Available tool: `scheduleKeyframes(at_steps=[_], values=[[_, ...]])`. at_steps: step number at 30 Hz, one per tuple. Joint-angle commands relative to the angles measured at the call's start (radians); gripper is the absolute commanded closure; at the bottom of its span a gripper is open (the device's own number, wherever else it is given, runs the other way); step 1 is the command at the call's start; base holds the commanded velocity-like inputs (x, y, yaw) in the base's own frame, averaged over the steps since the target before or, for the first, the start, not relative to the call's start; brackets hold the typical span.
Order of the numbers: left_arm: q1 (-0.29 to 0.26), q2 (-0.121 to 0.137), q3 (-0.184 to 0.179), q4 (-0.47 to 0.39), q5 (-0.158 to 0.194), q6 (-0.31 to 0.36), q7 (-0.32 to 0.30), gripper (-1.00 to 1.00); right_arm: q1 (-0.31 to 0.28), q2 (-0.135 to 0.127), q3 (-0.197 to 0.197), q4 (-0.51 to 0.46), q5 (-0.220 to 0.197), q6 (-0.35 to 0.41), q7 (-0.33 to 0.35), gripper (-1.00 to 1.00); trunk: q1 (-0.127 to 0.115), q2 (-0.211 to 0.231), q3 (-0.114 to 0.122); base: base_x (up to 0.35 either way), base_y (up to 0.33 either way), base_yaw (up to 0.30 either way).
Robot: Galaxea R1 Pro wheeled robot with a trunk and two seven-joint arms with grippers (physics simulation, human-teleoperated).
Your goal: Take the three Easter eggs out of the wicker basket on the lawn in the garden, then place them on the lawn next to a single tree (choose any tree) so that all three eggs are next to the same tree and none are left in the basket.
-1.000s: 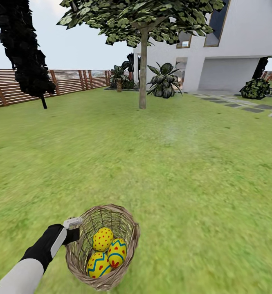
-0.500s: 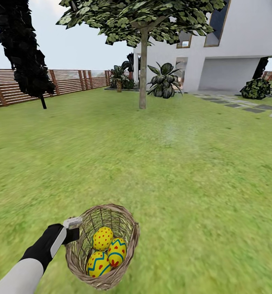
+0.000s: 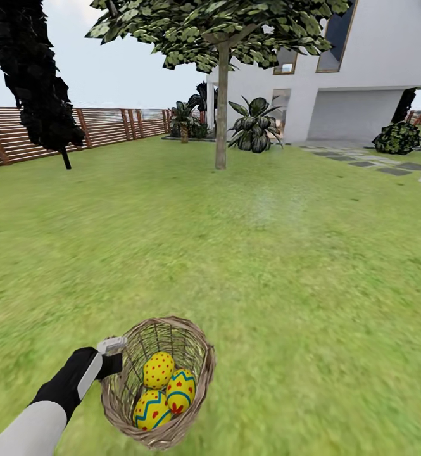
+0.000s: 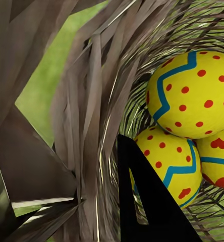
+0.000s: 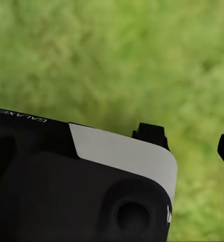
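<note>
Gripper [image 3: 113,353] of left arm grips wicker basket [image 3: 197,373] holding three Easter eggs [image 3: 159,370].

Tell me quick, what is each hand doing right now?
Left hand: closed on the wicker basket rim, three Easter eggs inside.
Right hand: open, holding nothing, above the lawn.

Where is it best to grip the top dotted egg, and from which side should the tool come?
Probably across its narrow sides, coming from above through the basket's open mouth. The dotted egg lies on top of the other two eggs, and woven walls block every side approach.
</note>
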Motion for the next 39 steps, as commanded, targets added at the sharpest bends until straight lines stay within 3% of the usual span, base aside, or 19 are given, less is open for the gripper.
scheduleKeyframes(at_steps=[1, 39], values=[[0.000, 0.000, 0.000, -0.002, 0.016, 0.004, 0.008, 1.00, -0.001, 0.000, 0.003, 0.002, 0.009, -0.006, 0.000, -1.00, 0.001, 0.000, -0.001, 0.338, 0.000, 0.000], [0.000, 0.012, 0.004, 0.000, 0.018, 0.004, 0.006, 1.00, -0.001, -0.003, 0.003, 0.001, 0.010, -0.008, 0.000, -1.00, 0.001, 0.000, -0.001, 0.340, 0.000, 0.000]])
